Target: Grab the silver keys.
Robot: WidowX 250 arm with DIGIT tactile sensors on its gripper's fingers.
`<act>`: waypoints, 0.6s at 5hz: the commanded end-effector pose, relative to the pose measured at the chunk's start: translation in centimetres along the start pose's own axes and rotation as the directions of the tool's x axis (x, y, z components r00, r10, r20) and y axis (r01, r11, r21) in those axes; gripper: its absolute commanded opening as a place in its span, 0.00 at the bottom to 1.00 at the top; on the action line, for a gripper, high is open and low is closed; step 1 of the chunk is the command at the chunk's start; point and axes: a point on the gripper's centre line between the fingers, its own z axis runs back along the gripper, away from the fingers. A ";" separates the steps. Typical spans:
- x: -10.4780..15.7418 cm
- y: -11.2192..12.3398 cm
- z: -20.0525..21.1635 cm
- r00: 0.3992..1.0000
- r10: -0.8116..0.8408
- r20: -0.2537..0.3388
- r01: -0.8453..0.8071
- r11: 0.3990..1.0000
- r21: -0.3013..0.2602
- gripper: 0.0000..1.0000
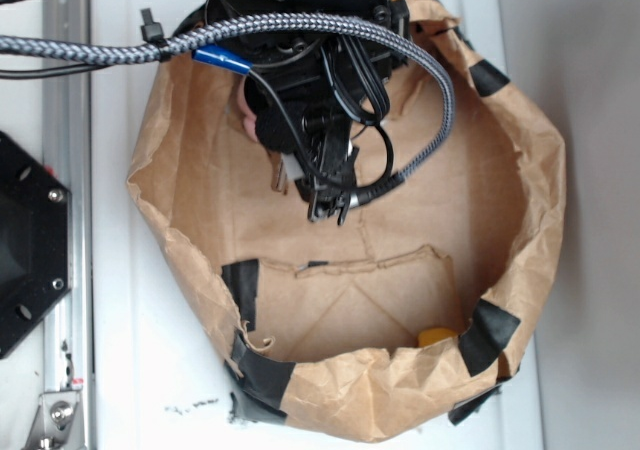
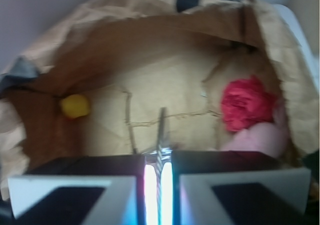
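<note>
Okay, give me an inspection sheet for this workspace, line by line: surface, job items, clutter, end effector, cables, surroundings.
Surface: brown paper bag with rolled-down walls and black tape patches, standing on a white table.
Job's things: silver keys; a thin metal piece is pinched between the fingers in the wrist view, the rest of the bunch is hidden.
Clutter: yellow piece by the bag wall; red crumpled item; pink object beside it.
End effector: inside the bag, shut on the keys.
Cables: braided grey cable looping over the arm; thin black wires.
Surroundings: metal rail, black base plate.
</note>
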 end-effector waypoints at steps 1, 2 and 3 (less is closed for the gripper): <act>0.6 -1.5 -1.9 1.000 0.012 0.025 -0.015 0.995 0.101 0.00; 0.2 -1.7 -1.8 0.999 -0.006 0.047 0.003 0.998 0.064 0.00; 0.3 -1.7 -1.5 0.999 -0.004 0.041 0.004 1.000 0.020 0.00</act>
